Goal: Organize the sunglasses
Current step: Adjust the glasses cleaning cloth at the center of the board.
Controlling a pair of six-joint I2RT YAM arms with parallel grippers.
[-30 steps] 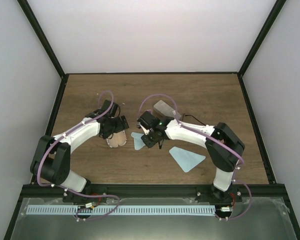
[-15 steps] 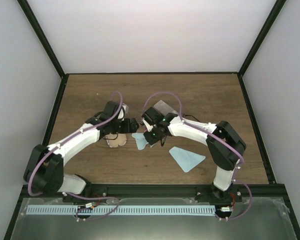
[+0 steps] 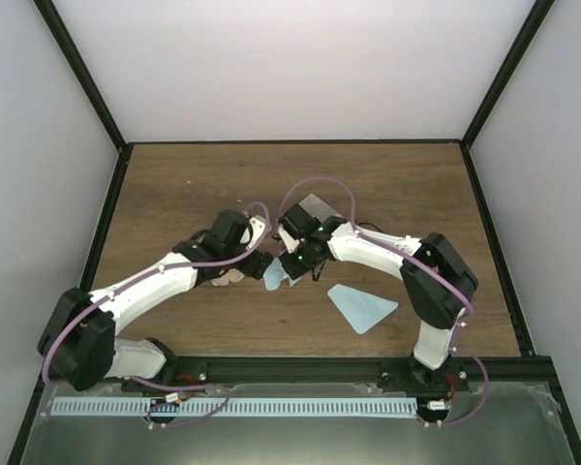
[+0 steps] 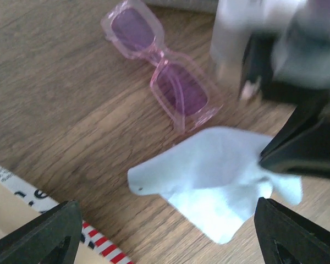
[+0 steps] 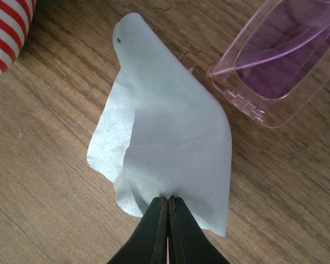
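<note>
- Swinging across from the striped case point(image 5: 8, 27), the left claw point(image 4: 168, 234) now hangs above the blue cloth point(image 5: 165, 137), jaws spread wide, holding nothing.
- Right claw point(image 5: 168, 208) is clenched on that cloth's near edge, pinching it.
- Pink sunglasses point(image 4: 165, 77) lie on the table point(image 3: 174, 184) just beside the cloth, ahead and to the right of the right claw's tip.
- Second cloth point(image 3: 361, 308) lies well apart, behind the right claw.
</note>
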